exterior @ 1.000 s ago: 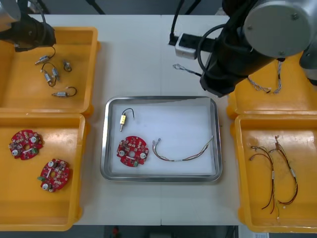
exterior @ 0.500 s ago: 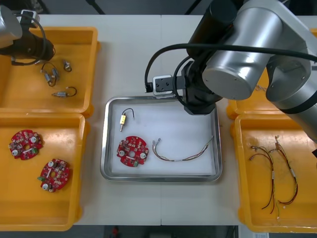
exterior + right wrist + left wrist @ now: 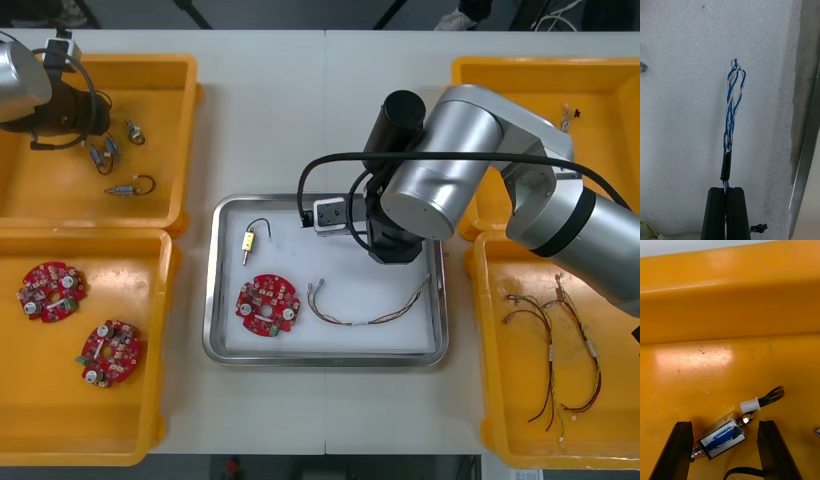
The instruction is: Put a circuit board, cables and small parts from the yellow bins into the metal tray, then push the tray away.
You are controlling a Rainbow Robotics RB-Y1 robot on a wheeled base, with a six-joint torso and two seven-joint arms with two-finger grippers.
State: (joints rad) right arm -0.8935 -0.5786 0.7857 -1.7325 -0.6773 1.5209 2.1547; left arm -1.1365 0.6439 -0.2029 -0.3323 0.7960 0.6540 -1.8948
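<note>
My right gripper [image 3: 725,192] is shut on a twisted blue and white cable [image 3: 732,108], which hangs just over the white inside of the metal tray [image 3: 325,355]. In the front view the right arm [image 3: 420,190] covers the tray's far middle. On the tray lie a round red circuit board [image 3: 268,305], a small metal part with a black wire [image 3: 250,240] and a red and yellow cable [image 3: 370,308]. My left gripper [image 3: 724,423] stands open in the far left yellow bin [image 3: 185,120], its fingers [image 3: 677,450] either side of a small metal part with a blue label [image 3: 720,438].
More small metal parts [image 3: 128,187] lie in the far left bin. The near left bin holds two red circuit boards [image 3: 50,292]. Red and yellow cables [image 3: 555,350] lie in the near right bin. The tray's metal rim [image 3: 805,168] runs beside the held cable.
The right arm has swung from the far right bin to above the tray's far middle. The left arm has shifted slightly within the far left bin.
</note>
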